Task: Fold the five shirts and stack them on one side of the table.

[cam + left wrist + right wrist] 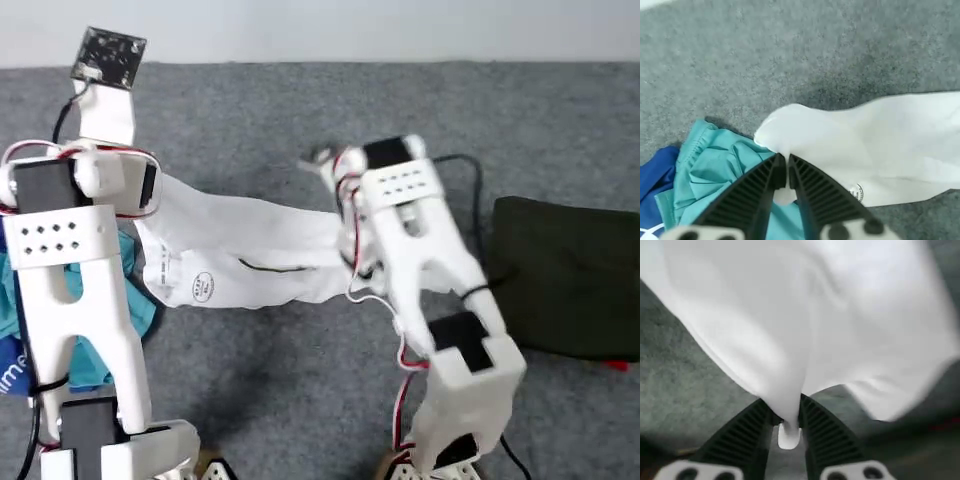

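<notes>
A white shirt (245,250) hangs stretched between the two arms above the grey table (300,390). My left gripper (784,167) is shut on one end of the white shirt (860,145), above a teal shirt (715,170) and a blue shirt (655,185). My right gripper (787,415) is shut on a pinched fold of the white shirt (805,315) at its other end. In the high view the teal shirt (140,300) and blue shirt (15,370) lie at the left edge under the left arm. A folded dark green shirt (565,280) lies at the right.
A small red item (615,366) peeks out beside the dark green shirt. Cables run along the right arm (440,300). Bare grey carpet-like surface (280,110) spreads across the far side and the near middle of the table.
</notes>
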`<action>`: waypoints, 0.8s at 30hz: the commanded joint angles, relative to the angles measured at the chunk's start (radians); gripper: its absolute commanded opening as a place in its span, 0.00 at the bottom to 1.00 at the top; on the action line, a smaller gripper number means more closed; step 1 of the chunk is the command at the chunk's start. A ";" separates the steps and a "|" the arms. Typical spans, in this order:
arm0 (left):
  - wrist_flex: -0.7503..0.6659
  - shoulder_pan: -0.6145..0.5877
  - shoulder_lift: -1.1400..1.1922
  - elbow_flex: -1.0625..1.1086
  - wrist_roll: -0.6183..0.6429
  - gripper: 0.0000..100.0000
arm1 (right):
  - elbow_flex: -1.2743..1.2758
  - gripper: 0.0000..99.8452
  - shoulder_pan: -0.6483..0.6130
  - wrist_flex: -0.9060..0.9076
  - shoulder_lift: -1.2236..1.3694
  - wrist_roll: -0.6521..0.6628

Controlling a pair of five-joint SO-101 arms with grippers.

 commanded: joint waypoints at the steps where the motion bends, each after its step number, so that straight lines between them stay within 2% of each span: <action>1: 0.057 0.003 -0.044 -0.159 -0.002 0.02 | -0.144 0.01 0.061 0.042 -0.200 0.068; 8: 0.094 0.003 -0.040 -0.433 -0.005 0.02 | -0.265 0.01 0.120 0.041 -0.463 0.219; 12: 0.091 0.003 -0.041 -0.591 -0.008 0.02 | -0.341 0.01 0.185 -0.042 -0.559 0.267; 19: -0.018 0.003 -0.043 -0.863 -0.009 0.02 | -0.420 0.01 0.231 -0.143 -0.667 0.302; 24: -0.077 0.003 -0.043 -0.987 -0.103 0.02 | -0.477 0.01 0.232 -0.143 -0.713 0.302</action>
